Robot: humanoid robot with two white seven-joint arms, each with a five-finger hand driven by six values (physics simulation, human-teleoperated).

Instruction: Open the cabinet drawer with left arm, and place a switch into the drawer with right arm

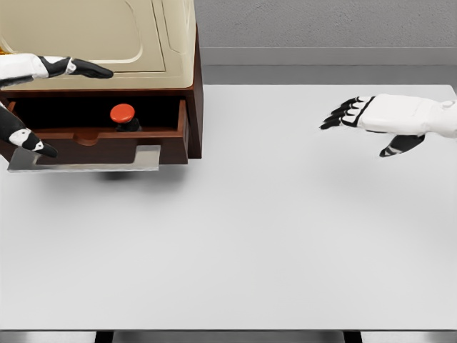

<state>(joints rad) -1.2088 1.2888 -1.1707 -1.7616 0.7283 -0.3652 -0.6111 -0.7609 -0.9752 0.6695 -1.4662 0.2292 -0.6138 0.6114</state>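
Right hand (371, 120) spread, holding nothing.

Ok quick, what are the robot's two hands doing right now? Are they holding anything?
Left hand: open, fingers spread by the drawer, holding nothing.
Right hand: open, over the table, holding nothing.

Red-topped switch (123, 116) sits in the open drawer (107, 139); right hand (371, 118) hovers, apparently empty.
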